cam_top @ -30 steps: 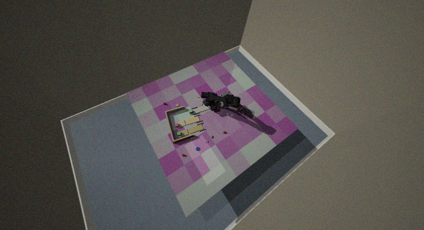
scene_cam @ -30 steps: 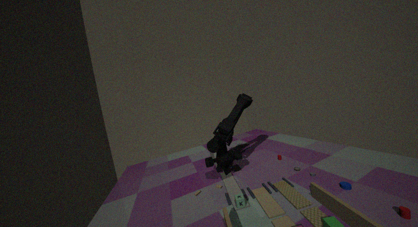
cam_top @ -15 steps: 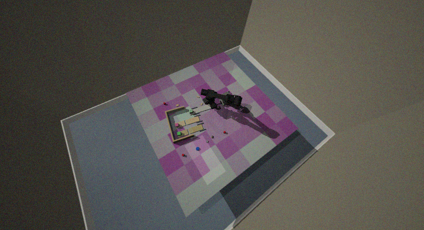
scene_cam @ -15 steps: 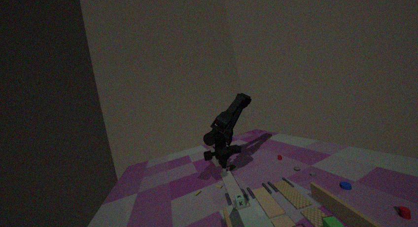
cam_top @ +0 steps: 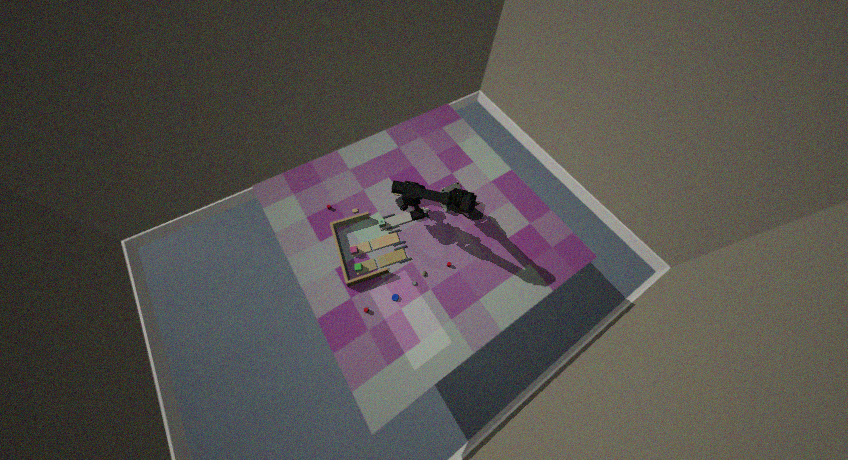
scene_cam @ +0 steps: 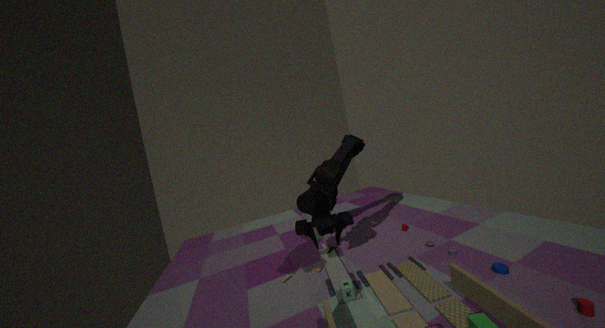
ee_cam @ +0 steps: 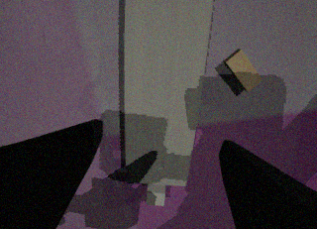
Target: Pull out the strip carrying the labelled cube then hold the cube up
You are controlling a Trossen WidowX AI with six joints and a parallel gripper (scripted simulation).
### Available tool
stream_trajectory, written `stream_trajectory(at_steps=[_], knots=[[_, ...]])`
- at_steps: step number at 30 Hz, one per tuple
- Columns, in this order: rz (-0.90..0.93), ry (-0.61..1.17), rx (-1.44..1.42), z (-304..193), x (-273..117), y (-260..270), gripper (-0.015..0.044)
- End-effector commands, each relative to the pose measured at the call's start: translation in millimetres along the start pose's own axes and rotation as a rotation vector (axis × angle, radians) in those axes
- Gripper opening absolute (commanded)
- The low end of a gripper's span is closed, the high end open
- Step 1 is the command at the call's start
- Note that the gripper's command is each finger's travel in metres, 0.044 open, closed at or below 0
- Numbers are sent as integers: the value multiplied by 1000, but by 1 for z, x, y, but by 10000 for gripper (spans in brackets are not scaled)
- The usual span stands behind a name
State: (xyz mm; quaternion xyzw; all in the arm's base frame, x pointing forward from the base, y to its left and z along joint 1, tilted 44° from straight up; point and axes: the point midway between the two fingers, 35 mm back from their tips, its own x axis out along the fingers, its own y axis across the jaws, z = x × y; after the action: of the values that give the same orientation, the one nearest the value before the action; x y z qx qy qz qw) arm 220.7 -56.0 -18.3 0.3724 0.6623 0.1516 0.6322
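Hand: your hand (cam_top: 418, 213) (scene_cam: 327, 247) (ee_cam: 162, 138) is open wide, though short of its full spread, with nothing in its grip; you can see both black fingers well apart in the wrist view.
Hand position: you have it pointing down around the outer end of the pale strip; whether either finger touches the strip, you cannot tell.
Pale strip: your whole strip (cam_top: 399, 219) (scene_cam: 336, 267) (ee_cam: 165, 51) lies flat, reaching well out past the open side of the frame, toward the arm.
Labelled cube: your pale green cube (cam_top: 381, 222) (scene_cam: 347, 291), marked K, sits on the pale strip at the end away from the hand; it is not lifted.
Middle strip: you see the orange-tan strip (cam_top: 383, 241) (scene_cam: 388, 291) in two pieces, with a gap across it and a pink cube (cam_top: 353, 250) at its inner end.
Far strip: the patterned yellowish strip (cam_top: 390, 258) (scene_cam: 424, 282) is also split, and the bright green cube (cam_top: 357, 266) (scene_cam: 481, 320) is at its inner end.
Frame: a tan-walled frame (cam_top: 340, 253) (scene_cam: 488, 291) stands around the inner parts of your strips.
Bench: on the pink-and-pale checkered surface, a blue disc (cam_top: 395, 297) (scene_cam: 500, 268) lies outside the frame, near a red piece (cam_top: 365, 310) (scene_cam: 586, 306).
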Motion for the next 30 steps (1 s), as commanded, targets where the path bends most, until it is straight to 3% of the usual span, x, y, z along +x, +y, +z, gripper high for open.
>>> stream_trajectory(at_steps=[1,2,30], knots=[[3,-1,5,15,-2,2,420],[3,-1,4,19,-2,2,440],[3,-5,1,121,-14,12,440]])
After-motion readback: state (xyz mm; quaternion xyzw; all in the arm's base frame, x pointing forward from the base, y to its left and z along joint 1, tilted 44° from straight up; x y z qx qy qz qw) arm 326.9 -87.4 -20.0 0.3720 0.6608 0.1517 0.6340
